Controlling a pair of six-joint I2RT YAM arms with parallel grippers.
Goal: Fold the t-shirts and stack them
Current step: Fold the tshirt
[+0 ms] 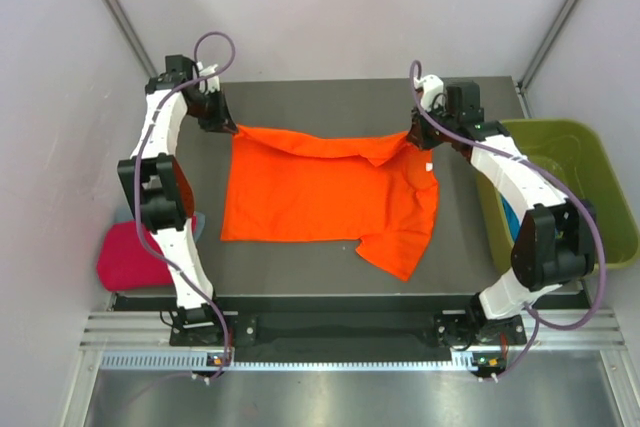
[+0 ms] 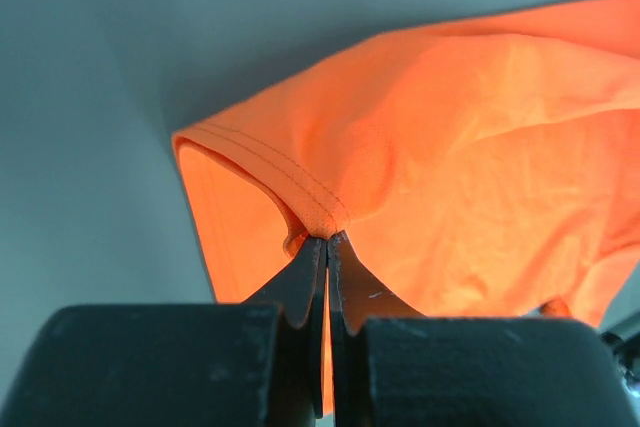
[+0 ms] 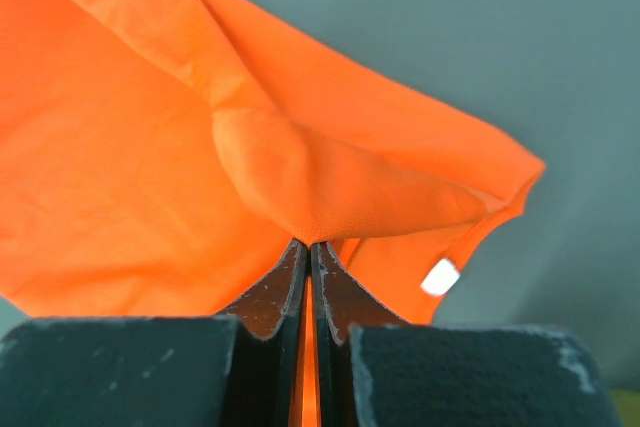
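The bright orange t-shirt [image 1: 320, 197] lies spread on the dark table, with its far edge lifted between my two grippers. My left gripper [image 1: 232, 128] is shut on the far left corner, pinching the stitched hem [image 2: 322, 209]. My right gripper [image 1: 412, 137] is shut on the far right part of the shirt [image 3: 330, 187], next to the small white tag [image 3: 440, 276]. One sleeve [image 1: 400, 247] hangs toward the near right. The magenta-pink t-shirt [image 1: 128, 257] lies folded on the table's near left corner. The grey-blue and teal-blue shirts are not clearly in view.
The olive-green plastic bin [image 1: 575, 182] stands to the right of the table, behind my right arm. The table's dark top [image 1: 300, 267] runs in front of the shirt. A slanted white wall closes in the left side.
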